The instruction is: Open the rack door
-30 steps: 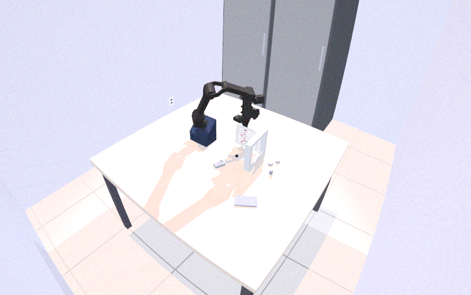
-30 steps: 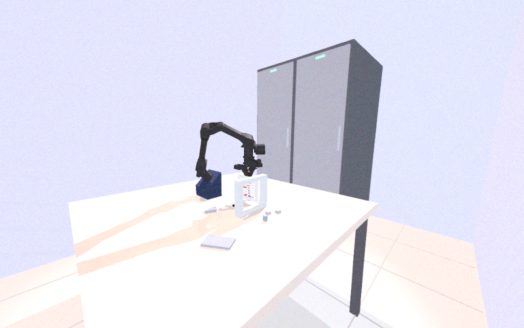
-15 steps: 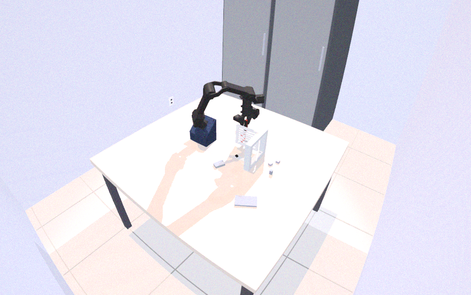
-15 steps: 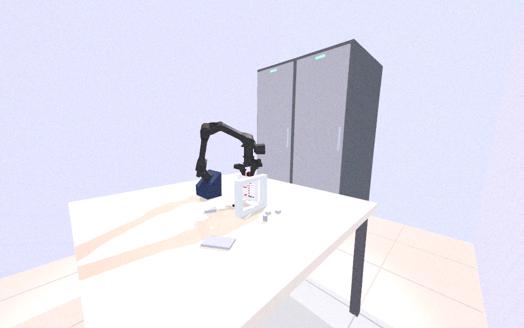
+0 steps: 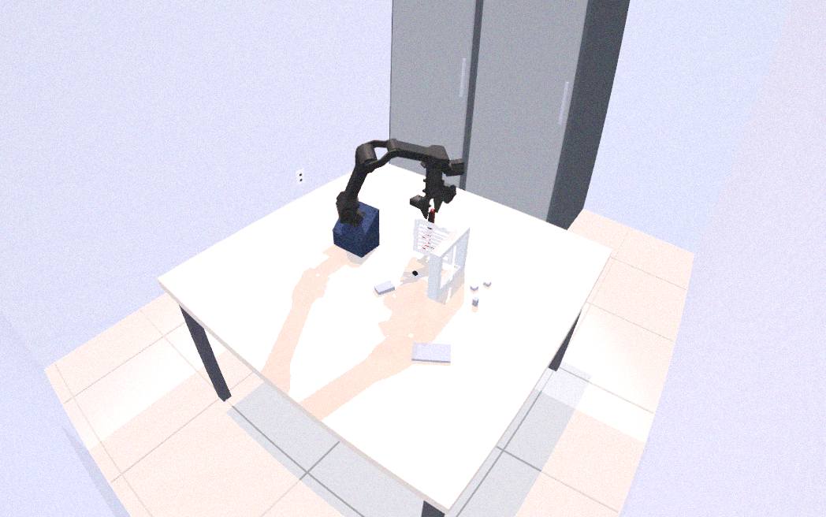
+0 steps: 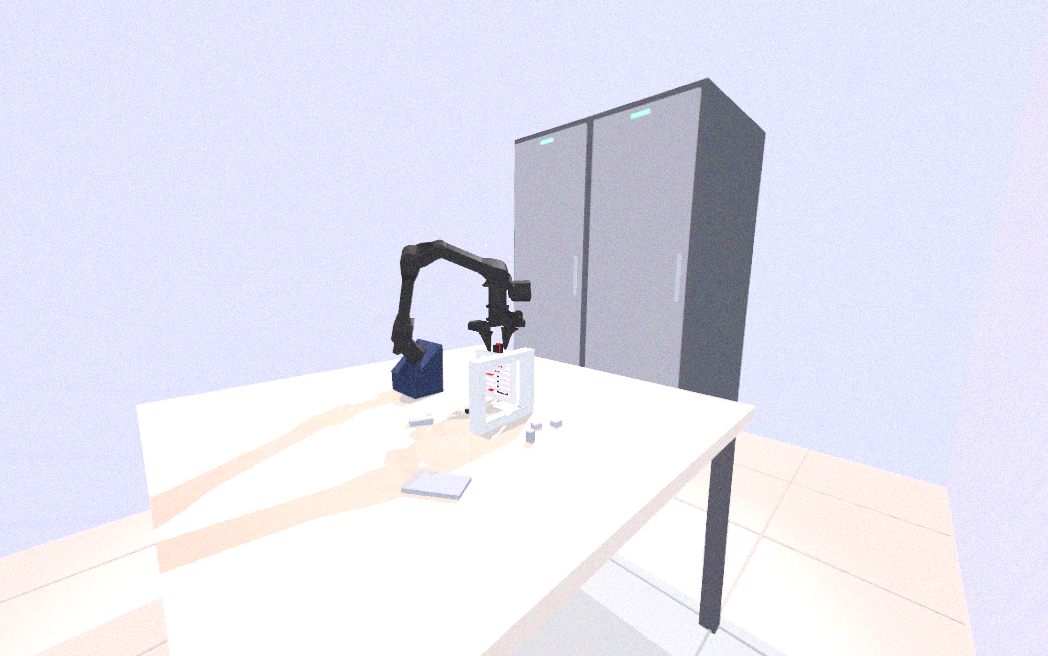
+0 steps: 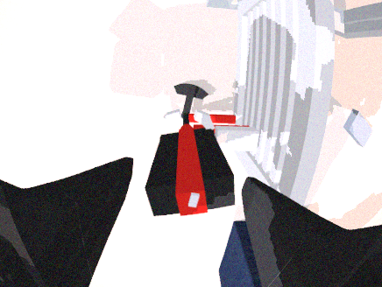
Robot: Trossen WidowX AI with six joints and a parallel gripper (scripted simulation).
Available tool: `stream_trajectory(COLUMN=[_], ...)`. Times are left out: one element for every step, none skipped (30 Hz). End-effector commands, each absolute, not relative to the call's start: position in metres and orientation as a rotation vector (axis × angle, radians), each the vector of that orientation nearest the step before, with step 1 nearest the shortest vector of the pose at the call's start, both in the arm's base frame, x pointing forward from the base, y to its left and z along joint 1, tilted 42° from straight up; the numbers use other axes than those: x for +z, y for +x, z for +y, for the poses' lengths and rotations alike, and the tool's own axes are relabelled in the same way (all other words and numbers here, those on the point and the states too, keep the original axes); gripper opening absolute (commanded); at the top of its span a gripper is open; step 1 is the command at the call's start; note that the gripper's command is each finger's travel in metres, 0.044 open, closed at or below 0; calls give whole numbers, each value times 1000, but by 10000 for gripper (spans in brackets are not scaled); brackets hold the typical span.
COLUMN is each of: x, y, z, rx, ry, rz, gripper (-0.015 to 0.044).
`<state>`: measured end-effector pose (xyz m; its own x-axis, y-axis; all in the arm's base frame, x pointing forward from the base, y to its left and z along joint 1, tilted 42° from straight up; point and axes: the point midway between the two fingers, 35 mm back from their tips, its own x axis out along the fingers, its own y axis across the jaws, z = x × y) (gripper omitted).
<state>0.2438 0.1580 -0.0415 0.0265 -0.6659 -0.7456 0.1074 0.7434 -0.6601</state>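
Open fingers [image 5: 433, 213] [image 6: 496, 344] hang around the top of the black-and-red handle [image 5: 432, 210] [image 6: 498, 349] [image 7: 190, 175], a gap on each side. The slatted door [image 5: 417, 239] [image 6: 506, 385] [image 7: 302, 144] stands swung out from its white frame [image 5: 435, 277] [image 6: 477, 396], inward from the worktop's [image 5: 292, 341] [image 6: 324, 572] edges.

top: high, looking down | exterior: lower, oblique; both share table [image 5: 255, 255] [image 6: 309, 541] | wrist: close, downward
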Motion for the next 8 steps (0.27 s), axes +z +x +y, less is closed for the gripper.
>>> stream_trajectory(x=[-36,-35,-33,-32,-31,-30,-29,-27], y=[245,245,245,244,244,244,244,244], z=[165,166,167,168,169,170,171,172], rx=[-635,-635,-635,-635,-635,-634,-634,-634], ry=[-480,-480,-480,-480,-480,-480,-480,-480], rz=[1431,1431,1431,1431,1431,1431,1431,1431], gripper=[284,284,284,284,284,284,284,284])
